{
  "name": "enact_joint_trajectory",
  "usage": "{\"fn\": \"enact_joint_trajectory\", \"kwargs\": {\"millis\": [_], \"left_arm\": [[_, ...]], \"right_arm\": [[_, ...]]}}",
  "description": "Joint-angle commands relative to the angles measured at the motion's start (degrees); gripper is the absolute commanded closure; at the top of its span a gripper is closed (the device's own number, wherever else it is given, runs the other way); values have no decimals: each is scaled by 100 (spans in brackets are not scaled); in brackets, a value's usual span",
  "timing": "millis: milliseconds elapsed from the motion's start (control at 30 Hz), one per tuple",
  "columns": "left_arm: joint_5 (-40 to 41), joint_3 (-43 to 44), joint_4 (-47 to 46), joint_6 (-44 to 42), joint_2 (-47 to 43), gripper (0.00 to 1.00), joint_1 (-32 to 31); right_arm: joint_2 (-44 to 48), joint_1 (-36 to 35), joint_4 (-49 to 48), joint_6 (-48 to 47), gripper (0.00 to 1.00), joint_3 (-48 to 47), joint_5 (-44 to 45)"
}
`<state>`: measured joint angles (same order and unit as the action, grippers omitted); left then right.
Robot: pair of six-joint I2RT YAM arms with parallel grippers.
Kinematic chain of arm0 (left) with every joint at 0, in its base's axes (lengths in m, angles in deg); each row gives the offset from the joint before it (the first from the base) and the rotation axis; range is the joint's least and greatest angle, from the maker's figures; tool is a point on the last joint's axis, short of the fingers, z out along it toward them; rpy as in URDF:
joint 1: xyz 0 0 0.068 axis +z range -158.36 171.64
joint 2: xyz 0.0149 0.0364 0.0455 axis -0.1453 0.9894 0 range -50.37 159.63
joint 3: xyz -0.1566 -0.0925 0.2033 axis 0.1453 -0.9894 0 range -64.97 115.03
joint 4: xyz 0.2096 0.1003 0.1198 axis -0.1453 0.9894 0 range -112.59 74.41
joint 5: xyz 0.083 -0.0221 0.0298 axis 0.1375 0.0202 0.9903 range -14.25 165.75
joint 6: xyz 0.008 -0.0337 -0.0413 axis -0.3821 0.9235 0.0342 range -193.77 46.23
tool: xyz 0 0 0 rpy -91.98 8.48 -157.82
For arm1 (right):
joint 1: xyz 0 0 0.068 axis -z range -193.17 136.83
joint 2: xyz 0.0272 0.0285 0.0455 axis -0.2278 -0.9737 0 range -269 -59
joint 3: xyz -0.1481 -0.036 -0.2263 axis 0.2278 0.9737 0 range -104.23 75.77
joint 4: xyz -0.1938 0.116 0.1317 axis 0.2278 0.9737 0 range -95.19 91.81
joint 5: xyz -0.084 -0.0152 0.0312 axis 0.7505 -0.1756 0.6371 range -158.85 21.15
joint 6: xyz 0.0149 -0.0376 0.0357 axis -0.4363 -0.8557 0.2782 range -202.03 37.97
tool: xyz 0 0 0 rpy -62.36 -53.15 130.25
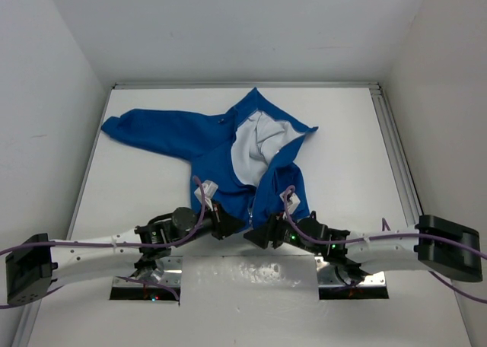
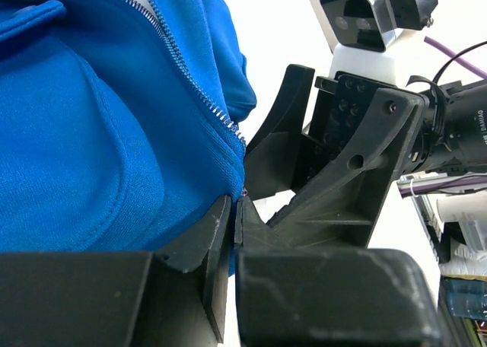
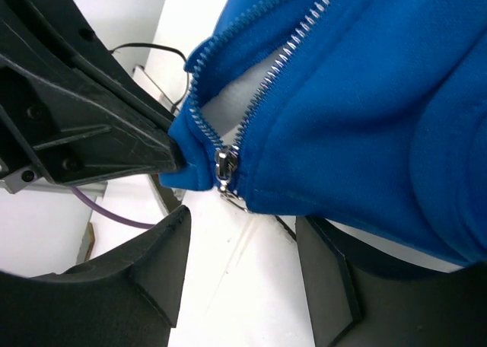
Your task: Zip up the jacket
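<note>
The blue jacket [image 1: 221, 145] lies on the white table with its front partly open and pale lining showing. My left gripper [image 1: 232, 224] is at the bottom hem, shut on the hem corner beside the zipper teeth [image 2: 190, 81]; its jaws [image 2: 234, 206] pinch the blue fabric [image 2: 91, 134]. My right gripper [image 1: 255, 237] is open just below the hem. In the right wrist view its jaws [image 3: 243, 248] straddle bare table under the metal zipper slider [image 3: 223, 167], apart from it. The slider sits at the hem's bottom end, joining both sides of the jacket [image 3: 365, 103]. The left finger [image 3: 99, 126] grips the fabric beside it.
White walls close in the table on the left, back and right. A metal rail [image 1: 396, 157] runs along the right edge. One sleeve [image 1: 144, 130] stretches to the far left. The right arm's wrist camera [image 2: 358, 20] stands close to the left gripper.
</note>
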<state>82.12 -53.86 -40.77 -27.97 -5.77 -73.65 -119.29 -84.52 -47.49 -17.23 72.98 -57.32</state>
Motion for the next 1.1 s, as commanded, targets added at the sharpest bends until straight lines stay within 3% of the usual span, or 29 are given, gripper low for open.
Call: {"fn": "enact_joint_trajectory", "kwargs": {"millis": [0, 600, 767, 1067], "left_arm": [[-233, -4, -397, 96, -83, 100, -80], [-259, -197, -538, 219, -171, 100, -71], [-215, -206, -494, 210, -232, 100, -80], [-101, -189, -398, 175, -276, 100, -71]], "right_arm": [[-96, -10, -612, 33, 43, 41, 122], [-484, -10, -1535, -81, 50, 112, -54], [-413, -10, -1422, 33, 54, 94, -159], [-89, -19, -613, 288, 54, 32, -274]]}}
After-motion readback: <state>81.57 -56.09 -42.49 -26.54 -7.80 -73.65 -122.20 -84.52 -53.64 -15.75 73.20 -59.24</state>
